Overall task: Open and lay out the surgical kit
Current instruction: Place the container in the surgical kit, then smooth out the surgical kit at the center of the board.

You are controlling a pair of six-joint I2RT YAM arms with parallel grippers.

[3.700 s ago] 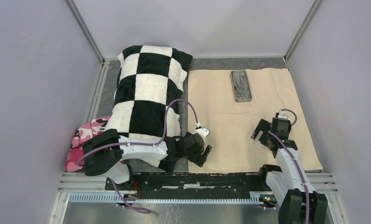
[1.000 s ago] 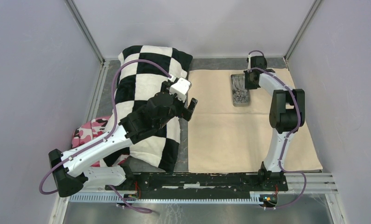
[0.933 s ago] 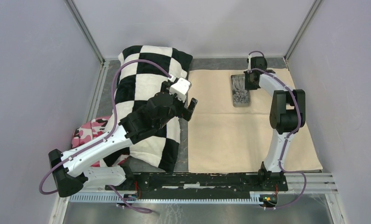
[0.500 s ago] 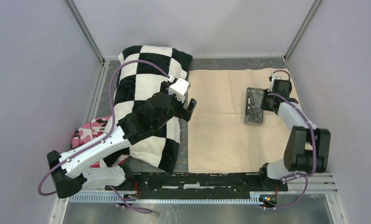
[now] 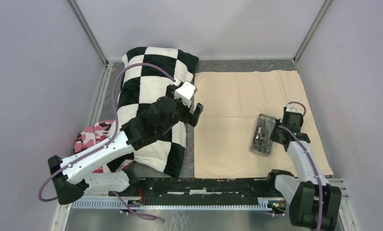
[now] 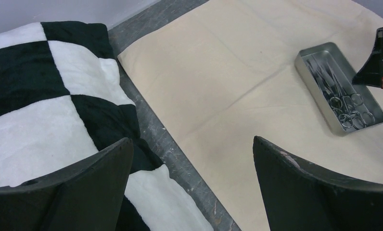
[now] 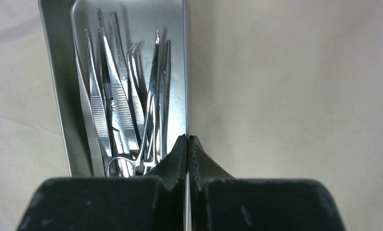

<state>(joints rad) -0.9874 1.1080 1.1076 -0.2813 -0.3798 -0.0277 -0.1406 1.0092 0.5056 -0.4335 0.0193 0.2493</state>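
The tray [image 7: 53, 86] is pinched by its wall between the clenched jaws of the right gripper [image 7: 187, 144], with tweezers [image 7: 97, 110] and forceps [image 7: 156, 96] inside, just left of the jaws, and the wrap [image 7: 300, 96] beneath. The left gripper [image 6: 192, 149] is spread wide, the pillow [image 6: 35, 120] to its left.

Tray [image 6: 309, 73] w/ forceps [image 6: 346, 103] on beige cloth [image 6: 218, 72]; checkered pillow [image 6: 35, 110] beside

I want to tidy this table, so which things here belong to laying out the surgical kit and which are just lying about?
For the job: beige cloth; metal tray, gripped by the right hand; tweezers and forceps inside it.
Just lying about: checkered pillow; pink camouflage cloth.
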